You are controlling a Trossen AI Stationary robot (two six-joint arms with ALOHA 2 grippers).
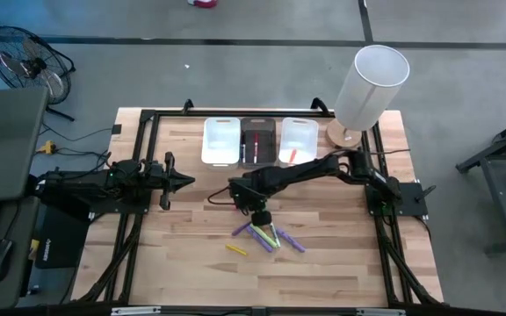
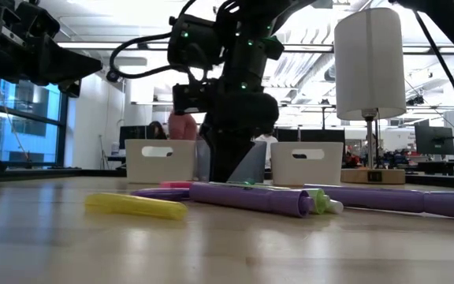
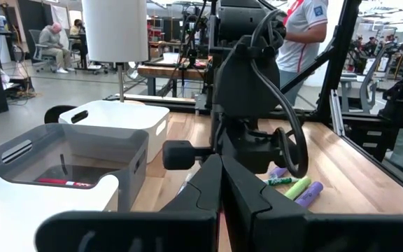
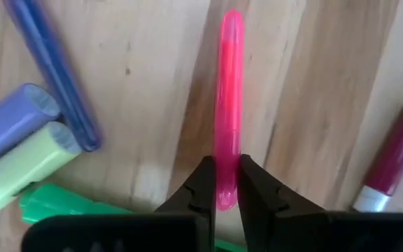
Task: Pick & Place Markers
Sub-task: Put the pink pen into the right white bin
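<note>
The right gripper [image 4: 227, 183] is down on the table in the middle of the pile of markers [image 1: 266, 237], and its two fingers are pinched tight on a pink marker [image 4: 229, 105]. It holds the marker near one end, so most of the pen sticks out in front and lies flat on the wood. That is likely so it can lift this pen without bumping the others. A purple marker [image 4: 9, 122] and a light green marker [image 4: 19, 164] lie just beside it on one side, and a dark red marker [image 4: 394, 157] lies near on the other side. So the room on each side is small, and straight up looks like the safest way out. Three bins stand at the far edge of the table, and the middle dark bin [image 1: 259, 140] already has markers in it. The wood between the pile and the bins is mostly bare. The left gripper [image 1: 178, 182] is closed, holds nothing, and waits at the left side, well apart from the pile.
</note>
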